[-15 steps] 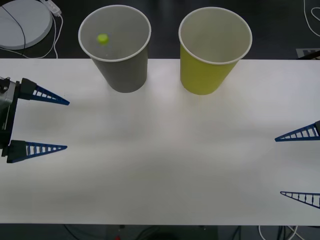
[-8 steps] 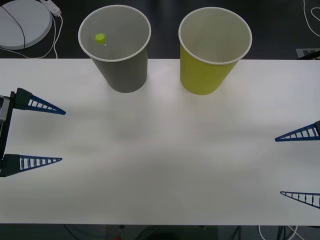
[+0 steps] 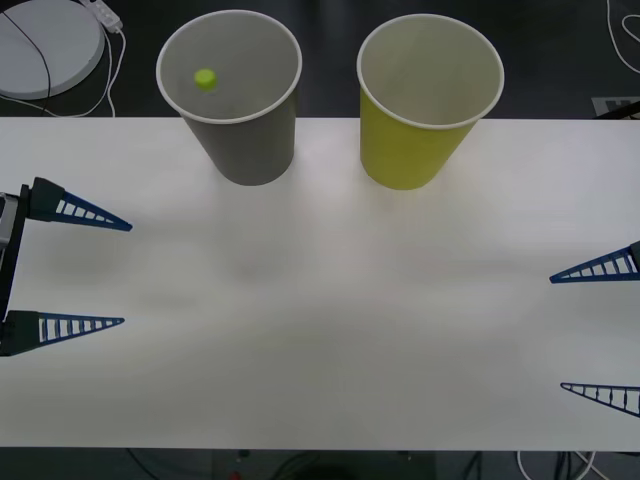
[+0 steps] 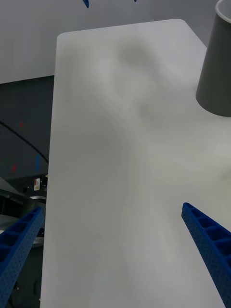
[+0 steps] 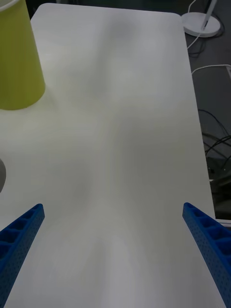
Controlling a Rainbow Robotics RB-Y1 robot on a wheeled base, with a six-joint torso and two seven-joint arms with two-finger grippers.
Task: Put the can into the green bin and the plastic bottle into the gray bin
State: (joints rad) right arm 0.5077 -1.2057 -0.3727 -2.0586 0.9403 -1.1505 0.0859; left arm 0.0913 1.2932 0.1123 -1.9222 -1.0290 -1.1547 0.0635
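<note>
You see the white table (image 3: pixel 320 300) from above, and both bins stand upright at its far edge, side by side with a gap between them. The gray bin (image 3: pixel 240 130) is on the left and the green bin (image 3: pixel 415 140) is on the right. Inside the gray bin you can see a lime-green cap (image 3: pixel 205 77) against the white inner wall; this is the cap of the plastic bottle (image 3: pixel 205 78), so the bottle is already inside this bin, but its clear body I cannot make out. The inside of the green bin looks plain white, and you cannot tell from here if something lies at its bottom. Your left gripper (image 3: pixel 95 270) is at the left edge of the table, well apart from the bins. Its two blue ribbed fingers (image 3: pixel 85 212) are spread wide, and they hold nothing. Your right gripper (image 3: pixel 600 330) is at the right edge of the table, lower in the front view, also far from both bins. Its fingers (image 3: pixel 600 268) are also spread wide apart with only bare table between them, as the right wrist view shows too.
</note>
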